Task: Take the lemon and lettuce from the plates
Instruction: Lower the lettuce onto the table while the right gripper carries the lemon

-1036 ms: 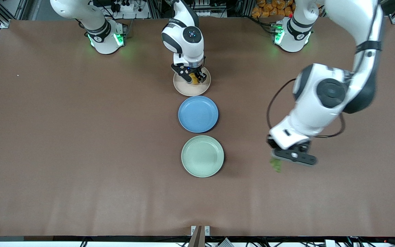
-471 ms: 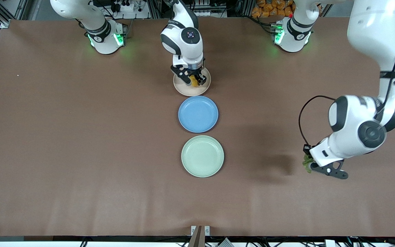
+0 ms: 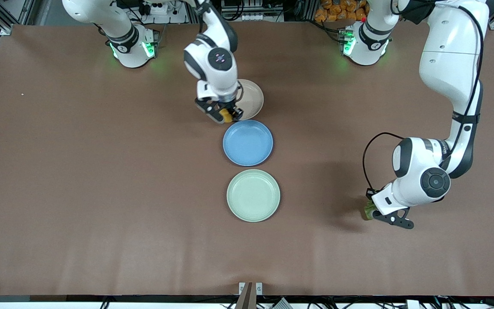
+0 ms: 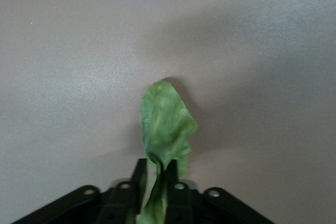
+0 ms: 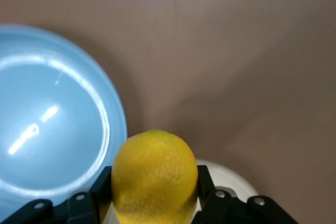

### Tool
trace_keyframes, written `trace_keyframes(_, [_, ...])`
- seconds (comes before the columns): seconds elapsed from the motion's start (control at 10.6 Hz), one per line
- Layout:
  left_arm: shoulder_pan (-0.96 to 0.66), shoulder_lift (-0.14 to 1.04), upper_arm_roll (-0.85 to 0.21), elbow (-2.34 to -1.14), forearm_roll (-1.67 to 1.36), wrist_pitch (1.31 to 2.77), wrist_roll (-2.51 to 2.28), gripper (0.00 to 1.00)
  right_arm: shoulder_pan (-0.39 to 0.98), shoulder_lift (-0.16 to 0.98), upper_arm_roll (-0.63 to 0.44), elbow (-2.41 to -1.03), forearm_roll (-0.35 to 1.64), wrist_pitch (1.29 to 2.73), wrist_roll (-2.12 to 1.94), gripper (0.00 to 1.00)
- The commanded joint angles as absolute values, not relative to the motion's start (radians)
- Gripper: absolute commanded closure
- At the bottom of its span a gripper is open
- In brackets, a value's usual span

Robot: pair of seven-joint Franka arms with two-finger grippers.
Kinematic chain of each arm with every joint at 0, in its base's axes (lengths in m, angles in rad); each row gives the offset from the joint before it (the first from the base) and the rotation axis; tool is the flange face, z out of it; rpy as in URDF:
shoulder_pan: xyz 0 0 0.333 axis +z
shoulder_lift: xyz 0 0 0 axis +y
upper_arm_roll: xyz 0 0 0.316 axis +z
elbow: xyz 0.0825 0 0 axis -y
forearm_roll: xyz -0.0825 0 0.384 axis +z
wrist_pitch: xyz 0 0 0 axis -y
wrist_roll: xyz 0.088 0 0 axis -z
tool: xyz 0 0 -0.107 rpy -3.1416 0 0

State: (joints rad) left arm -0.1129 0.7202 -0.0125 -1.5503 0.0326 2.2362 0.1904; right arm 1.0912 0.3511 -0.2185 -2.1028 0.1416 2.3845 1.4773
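Observation:
My right gripper (image 3: 223,114) is shut on the yellow lemon (image 3: 225,115), held over the beige plate's (image 3: 252,99) rim beside the blue plate. In the right wrist view the lemon (image 5: 155,176) sits between the fingers (image 5: 103,182), with the beige plate's rim (image 5: 231,178) under it. My left gripper (image 3: 375,213) is starting to open around the green lettuce (image 3: 368,212), low over bare table toward the left arm's end. In the left wrist view the lettuce (image 4: 165,127) is between the slightly opened fingers. The mint green plate (image 3: 253,195) lies empty, nearest the front camera.
A blue plate (image 3: 248,142) lies between the beige and mint plates; it also shows in the right wrist view (image 5: 52,124). The robot bases (image 3: 132,43) stand along the table's edge farthest from the front camera.
My right gripper has lifted the lemon off the beige plate's middle and moved toward the plate's rim by the blue plate. My left gripper has carried the lettuce toward the left arm's end and lowered.

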Motion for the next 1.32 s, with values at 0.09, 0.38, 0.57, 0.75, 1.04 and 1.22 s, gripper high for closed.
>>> trace_keyframes(0.09, [-0.097,0.709,-0.014,-1.529,0.037,2.238,0.199,0.0,1.06,0.25,-0.385,-2.115,0.141,2.228,1.119,1.0])
trace_keyframes(0.38, [-0.081,0.635,-0.014,-1.528,0.038,2.229,0.201,0.0,1.058,0.25,-0.494,-2.117,0.141,2.204,0.903,1.0])
trace_keyframes(0.57, [-0.078,0.609,-0.017,-1.528,0.029,2.226,0.201,0.0,1.048,0.252,-0.592,-2.118,0.141,2.192,0.711,1.0])
trace_keyframes(0.75, [-0.075,0.563,-0.015,-1.526,0.029,2.191,0.202,0.0,0.987,0.258,-0.621,-2.115,0.143,2.18,0.538,1.0])
trace_keyframes(1.04, [-0.066,0.47,-0.009,-1.525,0.038,2.123,0.201,0.0,0.82,0.273,-0.621,-2.093,0.147,2.187,0.24,1.0])
trace_keyframes(1.22, [-0.028,0.408,-0.014,-1.52,0.026,2.079,0.202,0.0,0.731,0.31,-0.62,-2.056,0.153,2.201,0.059,1.0])
